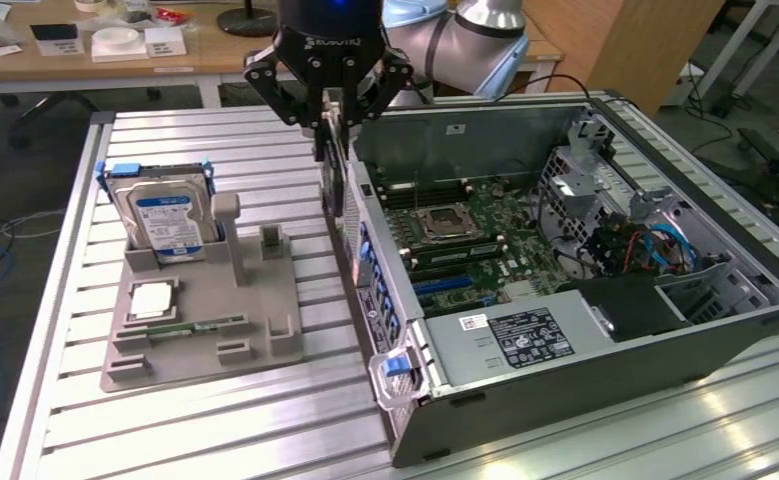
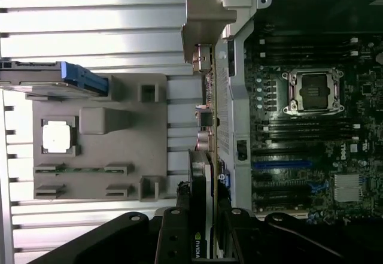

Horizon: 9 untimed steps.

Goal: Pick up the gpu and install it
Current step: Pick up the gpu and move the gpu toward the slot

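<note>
Item one, gpu [image 1: 332, 190]: thin flat card, dark green board with a bent silver metal bracket at one end. In the wrist view we see the gpu [image 2: 207, 120] edge-on, small metal ports standing off one face. It hangs upright in the air, just beside the outer face of the rear wall of the computer case [image 1: 563, 400], over the strip of table [image 1: 229, 430] between case and holder. Item two, gripper [image 1: 330, 122]: black, angular, built of linked bars. In the wrist view the gripper [image 2: 210, 186] has its two fingers pressed on opposite faces of the card, pinching it. Item three, the case: grey sheet-metal box lying on its side with the top panel off. Its perforated rear wall stands between the card and the motherboard [image 1: 483, 225], a crowded green board with a square silver socket [image 1: 440, 222], black slots and one blue slot. Item four, holder [image 1: 202, 340]: matt grey moulded tray with posts and recesses, at the exterior view's left of the case. In it we list a boxy silver hard drive [image 1: 165, 218] with a blue-white label, standing upright; a square silver chip [image 1: 153, 298] lying flat; and a narrow green memory stick [image 1: 182, 327]. Item five, the table: shiny ribbed aluminium slats.
</note>
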Tool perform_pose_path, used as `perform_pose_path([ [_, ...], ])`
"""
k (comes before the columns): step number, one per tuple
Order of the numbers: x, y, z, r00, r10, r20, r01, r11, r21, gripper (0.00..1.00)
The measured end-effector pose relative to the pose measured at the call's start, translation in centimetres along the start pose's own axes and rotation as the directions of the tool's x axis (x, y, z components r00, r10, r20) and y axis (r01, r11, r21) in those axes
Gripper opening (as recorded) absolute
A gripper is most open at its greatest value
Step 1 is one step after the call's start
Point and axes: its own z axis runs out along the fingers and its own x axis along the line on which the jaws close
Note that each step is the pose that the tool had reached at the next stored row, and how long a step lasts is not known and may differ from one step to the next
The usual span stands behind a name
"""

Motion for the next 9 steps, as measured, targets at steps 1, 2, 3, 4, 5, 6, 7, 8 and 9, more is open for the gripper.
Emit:
perform_pose_path([
  [1, -0.3, 0.02, 0.0, 1.0, 0.0, 0.0, 0.0, 1.0, 0.0, 0.27],
  [2, -0.6, 0.04, 0.02, 1.0, 0.0, 0.0001, 0.0, 1.0, -0.0001, 0.27],
  [3, -0.9, 0.06, 0.02, 1.0, 0.0, 0.0, 0.0, 1.0, 0.0, 0.27],
  [4, -1.1, 0.07, 0.03, 1.0, 0.0, 0.0, 0.0, 1.0, 0.0, 0.27],
  [5, -1.4, 0.09, 0.03, 1.0, 0.0, 0.0, 0.0, 1.0, 0.0, 0.27],
  [6, -1.6, 0.1, 0.04, 1.0, 0.0, 0.0, 0.0, 1.0, 0.0, 0.27],
  [7, -1.9, 0.12, 0.04, 1.0, 0.0, 0.0, 0.0, 1.0, 0.0, 0.27],
  [8, -2.1, 0.14, 0.05, 1.0, 0.0, 0.0, 0.0, 1.0, 0.0, 0.27],
  [9, -2.4, 0.16, 0.06, 1.0, 0.0, 0.0, 0.0, 1.0, 0.0001, 0.27],
])
